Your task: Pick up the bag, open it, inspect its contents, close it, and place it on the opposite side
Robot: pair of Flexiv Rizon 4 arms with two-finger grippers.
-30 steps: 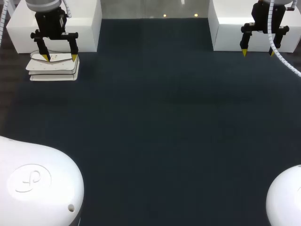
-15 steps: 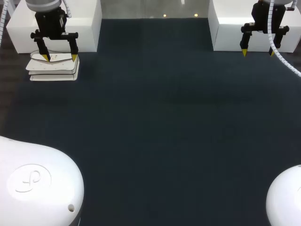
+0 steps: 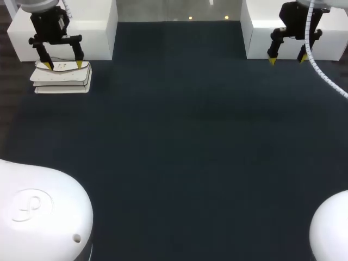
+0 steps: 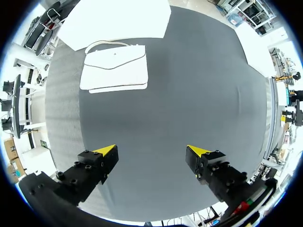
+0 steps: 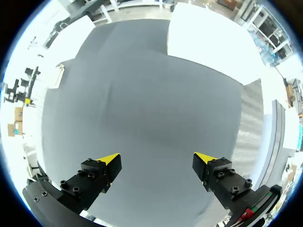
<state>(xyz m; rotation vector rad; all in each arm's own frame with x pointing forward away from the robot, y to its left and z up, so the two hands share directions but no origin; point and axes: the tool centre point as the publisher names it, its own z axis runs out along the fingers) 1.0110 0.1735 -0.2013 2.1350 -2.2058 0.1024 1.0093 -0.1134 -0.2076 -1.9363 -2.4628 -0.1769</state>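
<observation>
**Hovering wide open, bag not yet touched**

Closest to us, the dark table mat (image 3: 179,163) runs out toward the far edge. At the far left the white bag (image 3: 61,80) lies flat with its flap shut, just in front of a white block (image 3: 92,27). Our left gripper (image 3: 63,65) hangs above it, fingers spread wide and holding nothing. From its wrist view the bag sits ahead of the tips, not between them, so we read this as lining up for the pick. At the far right our right gripper (image 3: 287,58) hangs just as wide and empty, shifting left near where the bag should end up.
</observation>
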